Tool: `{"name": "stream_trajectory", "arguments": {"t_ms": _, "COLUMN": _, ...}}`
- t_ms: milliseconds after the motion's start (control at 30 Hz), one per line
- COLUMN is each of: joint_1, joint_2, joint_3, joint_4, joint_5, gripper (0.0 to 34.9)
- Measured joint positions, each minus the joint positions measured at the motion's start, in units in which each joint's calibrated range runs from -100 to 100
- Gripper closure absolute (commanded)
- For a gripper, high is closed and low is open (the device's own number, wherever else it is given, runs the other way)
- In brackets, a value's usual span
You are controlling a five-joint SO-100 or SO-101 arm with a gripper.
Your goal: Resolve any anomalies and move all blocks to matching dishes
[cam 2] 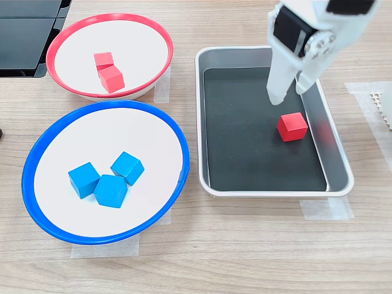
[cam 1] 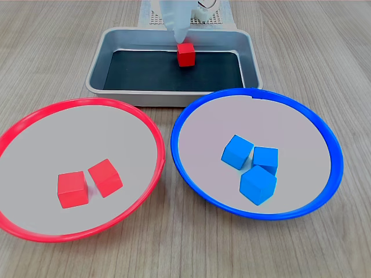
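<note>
A robotics lab bench is showing here: below the white printed gripper [cam 2: 286,93], a metal tray [cam 2: 334,153] is sitting taped to a wood-grain tabletop [cam 2: 245,245], and clear tape [cam 2: 104,248] is fixing the blue-rimmed dish [cam 2: 37,153] farther off.

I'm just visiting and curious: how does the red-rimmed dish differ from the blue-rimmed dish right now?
The red-rimmed dish holds two red blocks side by side; the blue-rimmed dish holds three blue blocks bunched together. In the first exterior view the red-rimmed dish is cut off at the left edge, while the blue-rimmed dish shows whole. Both are round, shallow and pale grey inside, and each holds only blocks of its rim's colour.
</note>
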Motion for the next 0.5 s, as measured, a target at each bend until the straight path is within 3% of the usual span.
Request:
{"name": "stream_trajectory", "arguments": {"t_ms": 333, "joint_1": -0.9, "joint_2": -1.1, "joint_3": 11.2, "joint_4": -8.8, "joint_5": -1.0, "gripper": 17.6}}
{"name": "stream_trajectory", "arguments": {"t_ms": 500, "joint_1": -1.9, "joint_2": 0.4, "joint_3": 12.3, "joint_4": -11.1, "joint_5": -2.8, "gripper": 18.0}}
